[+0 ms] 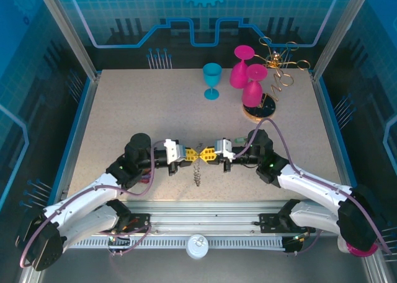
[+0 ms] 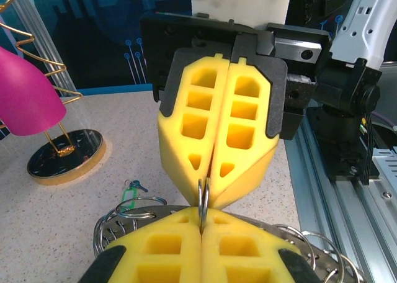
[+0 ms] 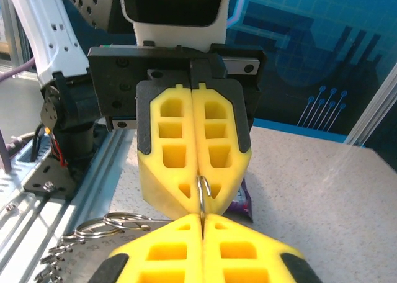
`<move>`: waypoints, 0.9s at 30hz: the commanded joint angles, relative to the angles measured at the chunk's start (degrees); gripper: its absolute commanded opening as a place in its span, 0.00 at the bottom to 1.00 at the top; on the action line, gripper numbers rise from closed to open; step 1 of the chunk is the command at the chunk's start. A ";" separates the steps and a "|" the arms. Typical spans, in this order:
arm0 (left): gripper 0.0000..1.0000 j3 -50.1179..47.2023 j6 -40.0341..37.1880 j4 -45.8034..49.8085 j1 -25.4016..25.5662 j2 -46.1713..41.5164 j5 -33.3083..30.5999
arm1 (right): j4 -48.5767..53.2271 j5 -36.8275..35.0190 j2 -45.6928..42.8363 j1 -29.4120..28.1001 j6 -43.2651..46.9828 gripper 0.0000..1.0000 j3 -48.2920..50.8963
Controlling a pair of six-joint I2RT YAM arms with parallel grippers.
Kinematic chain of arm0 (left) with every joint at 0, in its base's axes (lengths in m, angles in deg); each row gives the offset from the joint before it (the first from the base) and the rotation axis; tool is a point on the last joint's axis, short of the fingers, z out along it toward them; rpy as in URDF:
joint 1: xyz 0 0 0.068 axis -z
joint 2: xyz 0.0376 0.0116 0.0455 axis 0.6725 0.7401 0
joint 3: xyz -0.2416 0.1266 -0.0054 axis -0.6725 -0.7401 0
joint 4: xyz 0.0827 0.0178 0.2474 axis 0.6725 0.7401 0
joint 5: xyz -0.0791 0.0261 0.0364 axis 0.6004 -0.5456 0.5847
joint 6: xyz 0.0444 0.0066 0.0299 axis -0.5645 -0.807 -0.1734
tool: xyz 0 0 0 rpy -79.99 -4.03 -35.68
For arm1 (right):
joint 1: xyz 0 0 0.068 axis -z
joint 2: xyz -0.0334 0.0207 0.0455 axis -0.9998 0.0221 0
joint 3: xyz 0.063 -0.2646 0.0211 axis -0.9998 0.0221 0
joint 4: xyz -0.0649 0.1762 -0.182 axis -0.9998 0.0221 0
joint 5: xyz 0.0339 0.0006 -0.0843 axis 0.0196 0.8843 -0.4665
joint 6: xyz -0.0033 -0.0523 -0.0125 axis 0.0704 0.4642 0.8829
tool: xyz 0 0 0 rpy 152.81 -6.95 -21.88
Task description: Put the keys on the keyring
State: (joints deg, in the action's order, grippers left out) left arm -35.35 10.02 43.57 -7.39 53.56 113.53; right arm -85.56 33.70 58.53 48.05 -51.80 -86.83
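The left gripper (image 1: 193,154) and right gripper (image 1: 207,154) meet tip to tip over the near middle of the bench (image 1: 124,109). Each is closed on the same small wire loop of the keyring (image 3: 74,258), which sits just under their fingers. The green key (image 2: 129,195) lies on the bench, apart from it.

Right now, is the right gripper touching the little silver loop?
Touching. In the left wrist view the right gripper is pinched shut on the silver wire loop, which sticks out at its tip.
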 commanded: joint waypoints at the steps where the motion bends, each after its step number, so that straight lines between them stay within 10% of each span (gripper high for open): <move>1: 0.06 -0.10 1.26 -3.25 0.32 -0.42 1.56 | -1.93 1.22 0.44 0.00 -0.50 0.00 -0.71; 9: 0.25 3.53 -2.73 10.26 0.32 -2.01 -4.12 | 18.64 -2.62 -2.25 -0.22 8.25 0.00 -6.15; 27: 0.00 4.60 -3.12 8.02 0.29 2.90 -4.53 | 21.30 -4.44 0.21 -2.45 8.81 0.00 -9.14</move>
State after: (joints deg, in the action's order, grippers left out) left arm -30.94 6.57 55.98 -7.17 56.14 109.95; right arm -60.80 28.04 58.31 47.00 -41.55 -95.93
